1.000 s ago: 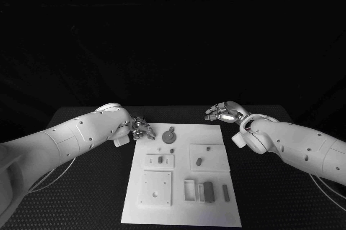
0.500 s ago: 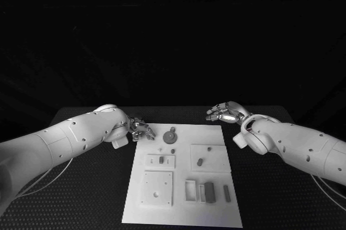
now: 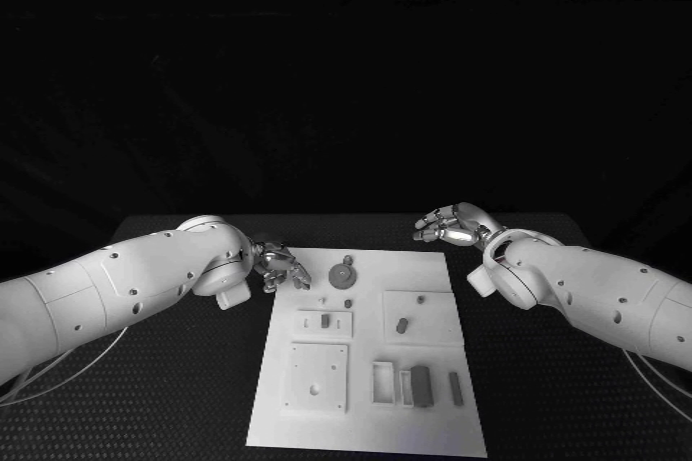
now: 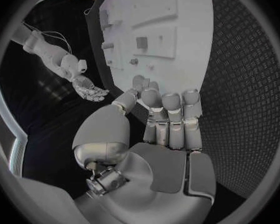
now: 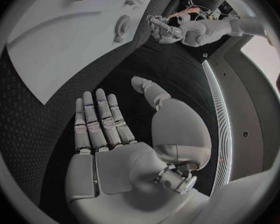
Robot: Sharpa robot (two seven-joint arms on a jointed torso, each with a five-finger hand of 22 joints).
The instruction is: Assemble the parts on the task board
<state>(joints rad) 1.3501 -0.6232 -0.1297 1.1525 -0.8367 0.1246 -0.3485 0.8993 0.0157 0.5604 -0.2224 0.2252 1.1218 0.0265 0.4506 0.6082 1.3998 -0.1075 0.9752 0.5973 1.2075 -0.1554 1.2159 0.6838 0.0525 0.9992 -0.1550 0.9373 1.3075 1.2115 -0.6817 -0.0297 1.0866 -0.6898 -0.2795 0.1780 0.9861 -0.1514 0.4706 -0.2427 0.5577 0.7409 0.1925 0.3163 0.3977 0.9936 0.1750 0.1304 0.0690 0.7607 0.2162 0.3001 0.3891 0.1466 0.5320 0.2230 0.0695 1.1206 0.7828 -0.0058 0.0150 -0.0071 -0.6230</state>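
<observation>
The left arm (image 3: 130, 281) has been drawn slightly back toward the left edge of the head view since a second ago, while its hand is kept at the same far left corner of the task board (image 3: 369, 421). The right arm and the parts on the board are seen unmoved.

The left hand (image 3: 278, 264) is held just beside the board's far left corner, fingers together and slightly curled, with a small part gripped; in the left wrist view the fingers (image 4: 171, 109) are laid side by side above the table (image 4: 246, 84). The right hand (image 3: 450, 226) is held off the board's far right corner, over the table, palm inward, fingers together and empty, as is confirmed in the right wrist view (image 5: 105, 129).

On the board, a round disc (image 3: 340, 273) is seen lying near the far edge, close to the left hand. Nearer, a small part (image 3: 326, 321) is seated in a raised square block, and another (image 3: 402, 325) is lying on the square plate beside it. At the near end, a dark rectangular block (image 3: 421, 384) is set beside an open white frame (image 3: 384, 381), with a slim piece (image 3: 456, 383) next to it
</observation>
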